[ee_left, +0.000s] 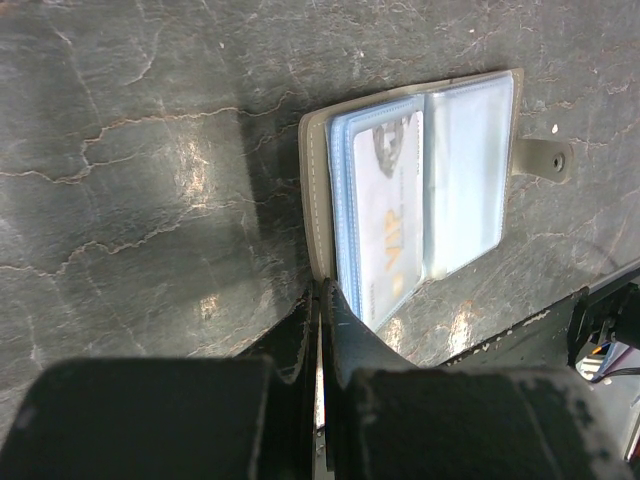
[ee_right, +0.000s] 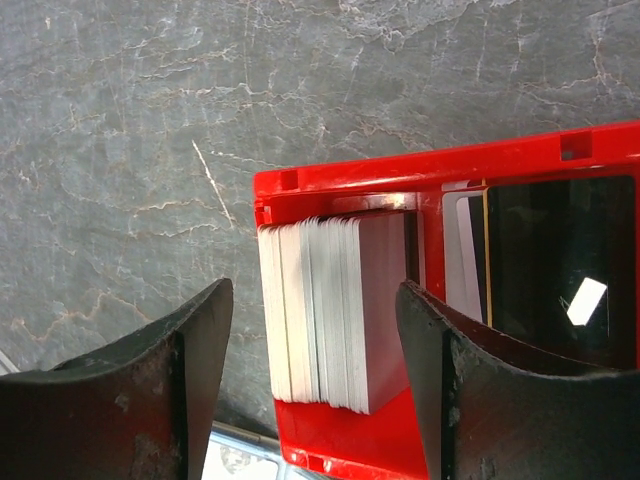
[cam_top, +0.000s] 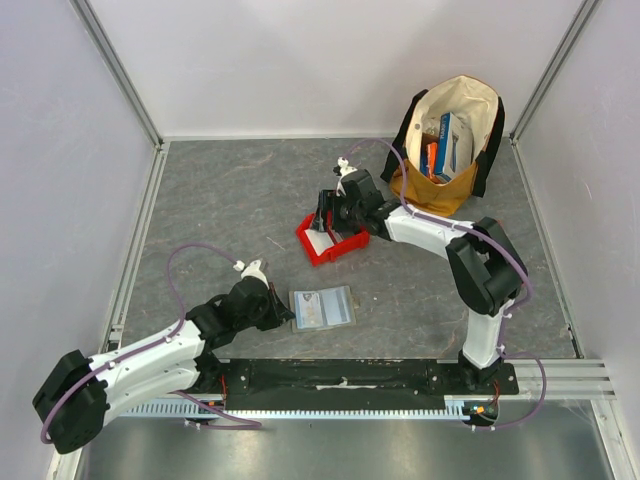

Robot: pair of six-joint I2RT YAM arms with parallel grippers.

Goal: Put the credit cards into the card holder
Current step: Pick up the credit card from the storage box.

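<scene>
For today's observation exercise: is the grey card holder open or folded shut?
Open: the card holder lies spread flat, a VIP card showing inside.

White arms point(cam_top: 150, 362), lilac cables point(cam_top: 172, 270); left claw point(ee_left: 320, 300) and right claw point(ee_right: 315, 292) scuffed black.

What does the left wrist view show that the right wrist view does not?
Only left wrist: nearly the whole open grey-olive folding wallet with clear sleeves, a white VIP card inside. Only right wrist: the red plastic bin holding a stack of thin cards standing on edge. Both: the dark grey stone-patterned table.
</scene>
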